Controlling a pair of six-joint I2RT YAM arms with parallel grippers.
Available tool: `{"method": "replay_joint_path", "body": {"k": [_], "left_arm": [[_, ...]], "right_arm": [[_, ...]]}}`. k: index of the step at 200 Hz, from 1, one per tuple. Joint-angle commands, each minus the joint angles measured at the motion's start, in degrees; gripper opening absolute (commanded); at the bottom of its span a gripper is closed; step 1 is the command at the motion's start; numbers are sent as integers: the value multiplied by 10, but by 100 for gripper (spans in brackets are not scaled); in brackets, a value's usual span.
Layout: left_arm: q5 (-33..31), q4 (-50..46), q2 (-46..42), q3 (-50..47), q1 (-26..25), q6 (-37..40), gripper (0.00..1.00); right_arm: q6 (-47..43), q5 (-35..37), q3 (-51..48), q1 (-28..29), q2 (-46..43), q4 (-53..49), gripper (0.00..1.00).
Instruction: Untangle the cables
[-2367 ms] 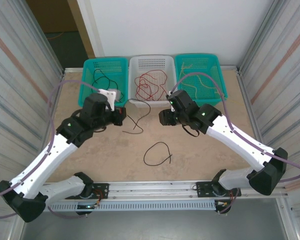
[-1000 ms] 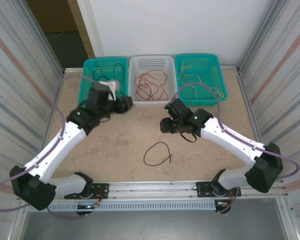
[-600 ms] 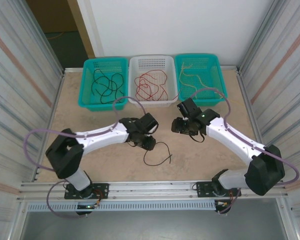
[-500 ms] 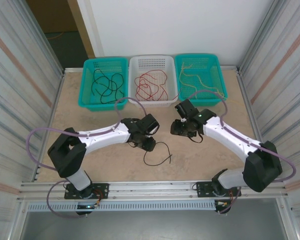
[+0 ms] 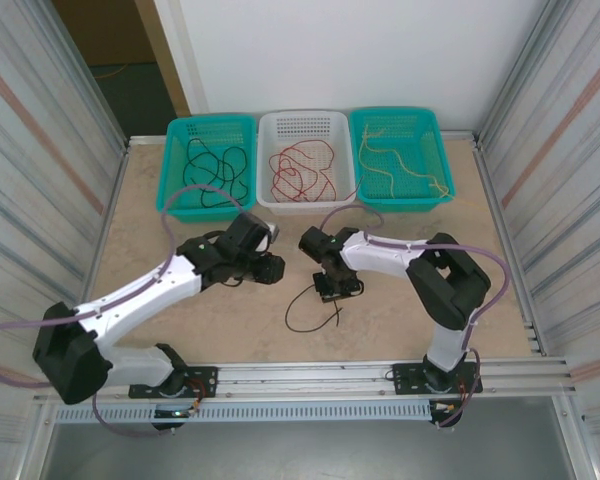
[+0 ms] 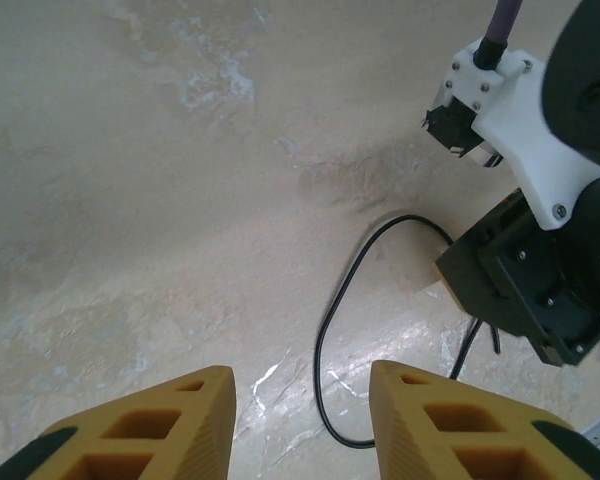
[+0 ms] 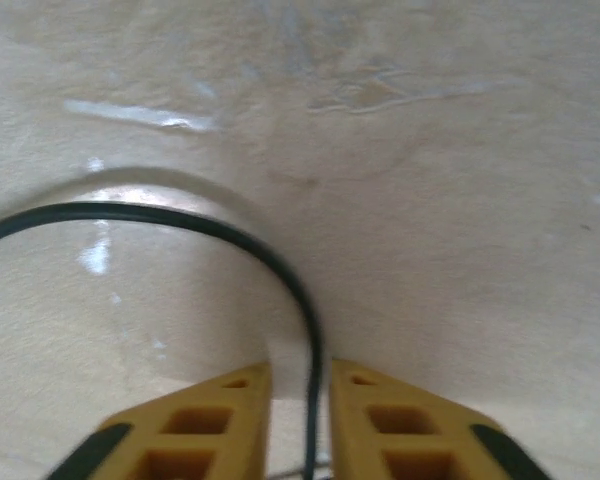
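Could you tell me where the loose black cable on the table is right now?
In the top view the black cable lies looped on the table's near centre, passing between the fingers of the right gripper.

Glossy marbled table (image 5: pixel 370 320), smooth black cable (image 7: pixel 180 218)

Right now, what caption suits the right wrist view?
Narrowly parted yellow jaws straddle a thin black cable looping across the beige marbled tabletop.
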Motion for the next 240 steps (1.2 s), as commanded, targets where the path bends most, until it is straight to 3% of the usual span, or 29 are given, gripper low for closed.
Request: {"method": "replay_joint_path", "body": {"k": [1, 15, 45, 93, 118, 159, 172, 198, 240], "left_arm": [[4, -4, -30, -18, 12, -11, 41], [5, 0, -41, -22, 14, -9, 41], [38, 40, -55, -32, 14, -8, 44], [135, 117, -62, -39, 14, 22, 63], [137, 108, -66, -22, 15, 59, 71], [173, 119, -62, -27, 18, 82, 73], [175, 122, -60, -29, 18, 79, 68], [182, 126, -60, -27, 18, 75, 41], [184, 143, -84, -27, 16, 64, 14]], "right_arm": [[-8, 30, 11, 4, 30, -11, 7], [-5, 48, 12, 6, 26, -16, 0], [-8, 91, 12, 19, -36, -11, 0], [-53, 139, 10, 75, -196, 38, 0], [-71, 132, 9, 83, -253, 54, 0], [-108, 96, 0, 98, -327, 84, 0], [-114, 92, 0, 101, -339, 89, 0], [-115, 98, 5, 102, -347, 82, 0], [-115, 111, -16, 101, -349, 96, 0]]}}
